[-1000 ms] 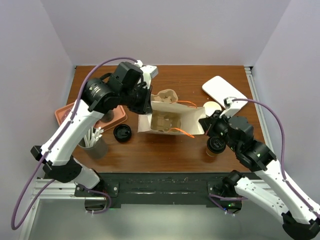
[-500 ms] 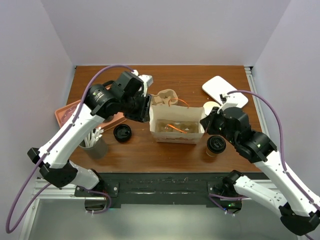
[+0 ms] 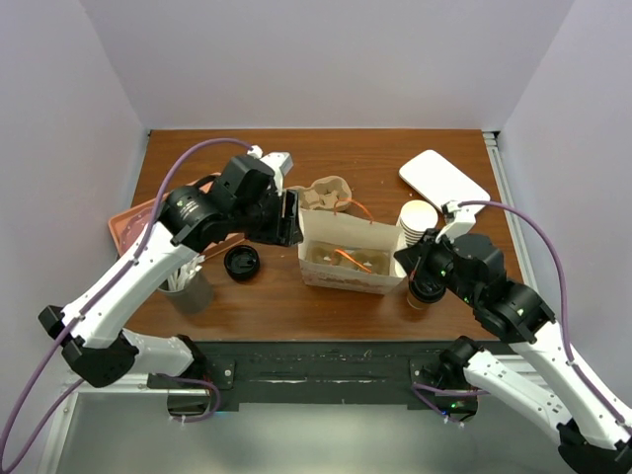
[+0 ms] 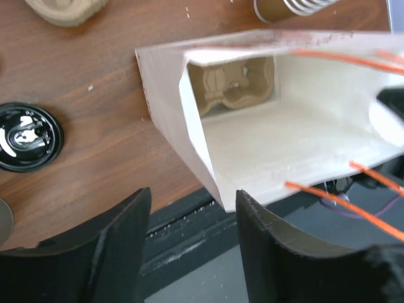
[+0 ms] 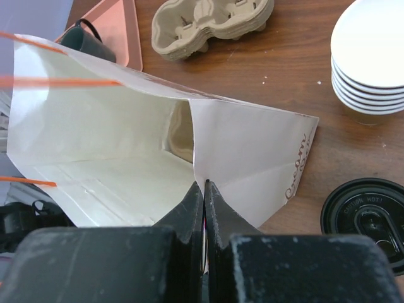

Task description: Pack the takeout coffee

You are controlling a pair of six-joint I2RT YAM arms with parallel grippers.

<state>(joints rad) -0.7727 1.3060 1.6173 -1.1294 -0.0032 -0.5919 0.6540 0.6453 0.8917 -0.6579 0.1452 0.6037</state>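
The takeout coffee [image 3: 427,291], a tan cup with a black sip lid [image 5: 366,218], stands on the table to the right of the white paper bag [image 3: 351,259], half under my right arm. My right gripper [image 3: 406,259] is shut on the bag's right rim [image 5: 203,186]. The bag [image 4: 290,126] gapes open, orange handles loose, with a cardboard carrier [image 4: 237,85] inside at its bottom. At the bag's left end my left gripper [image 3: 292,219] is open, and the bag's corner sits just above the gap between the left gripper's fingertips [image 4: 192,202], close to the right finger [image 4: 265,233].
A loose black lid [image 3: 242,263] lies left of the bag. Behind the bag are stacked cardboard carriers [image 3: 326,193]. A stack of lidless cups [image 3: 419,219] and a white tray [image 3: 444,178] stand at the right. A pink tray [image 3: 133,225] and a metal cup of stirrers [image 3: 184,284] are at the left.
My left gripper has opened and let go of the bag's left rim. The bag has swung from lying tipped to standing open. The right gripper stays shut on the right rim.
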